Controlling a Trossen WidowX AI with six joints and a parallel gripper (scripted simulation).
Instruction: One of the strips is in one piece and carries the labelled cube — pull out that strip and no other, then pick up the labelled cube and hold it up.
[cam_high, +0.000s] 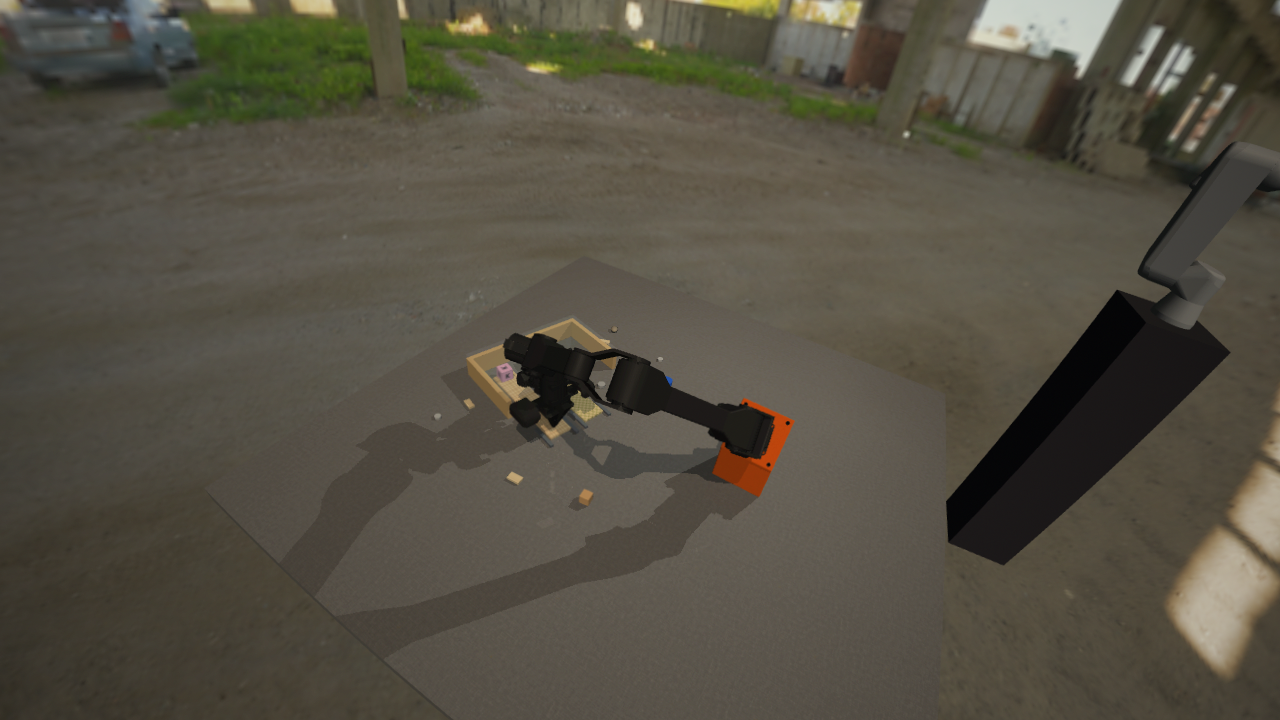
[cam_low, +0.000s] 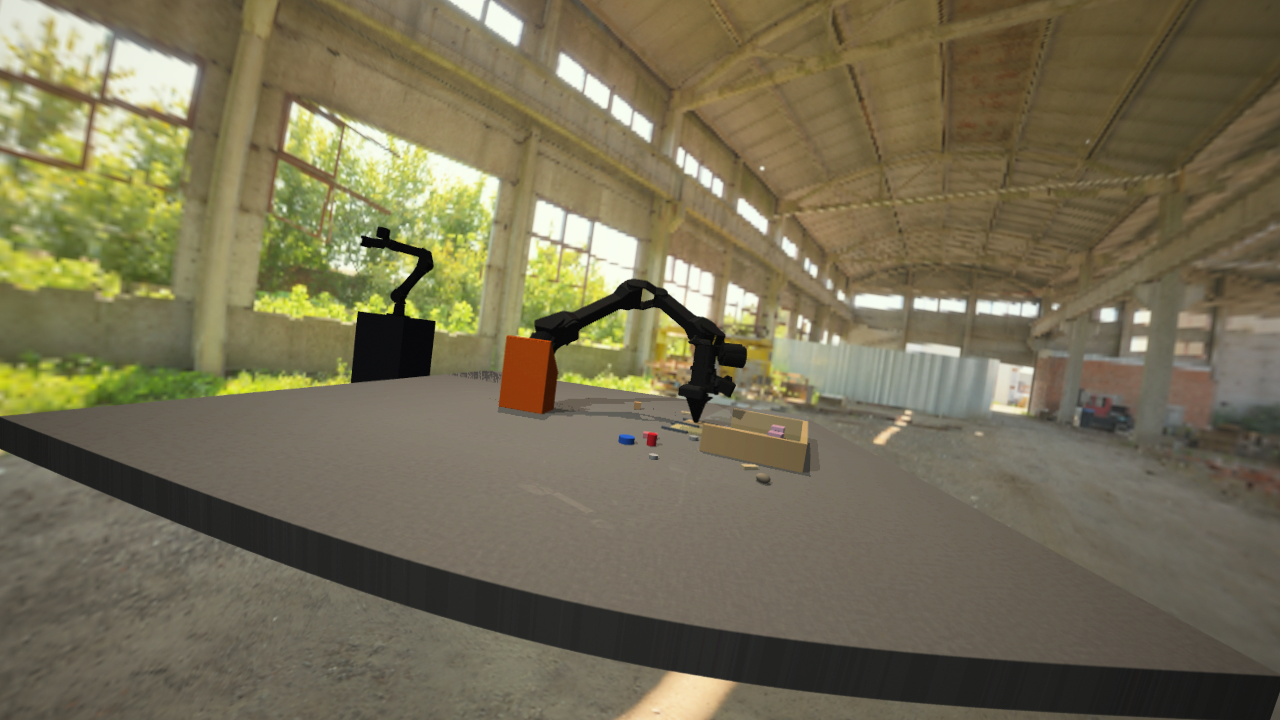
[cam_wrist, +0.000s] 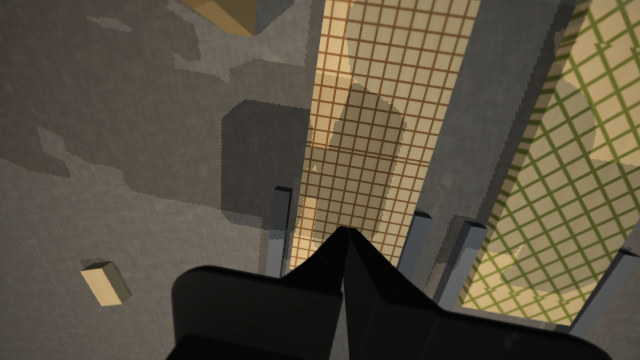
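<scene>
The strip with the brown grid (cam_wrist: 395, 45) (cam_high: 560, 432) runs from the near end back into the wooden enclosure. It looks unbroken where the wrist view shows it. The strip with the green lattice (cam_wrist: 545, 200) (cam_high: 588, 409) lies to its right, its far part out of the wrist view. A pink cube (cam_high: 504, 371) (cam_low: 776, 431) stands inside the enclosure at the far end of the brown-grid strip; its label is not readable here. The arm hides the far end of the green strip. My gripper (cam_wrist: 345, 235) (cam_low: 696, 420) is shut and empty, pointing down over the brown-grid strip's near end; contact cannot be told.
The wooden enclosure (cam_high: 487, 380) (cam_low: 751, 445) (cam_wrist: 237, 17) has walls around the far parts. Low dark rails (cam_wrist: 278, 232) (cam_wrist: 460, 265) flank the near ends. A tan block (cam_wrist: 104, 285) (cam_high: 514, 478) lies left. A blue disc (cam_low: 626, 439) and a red cylinder (cam_low: 651, 439) stand outside.
</scene>
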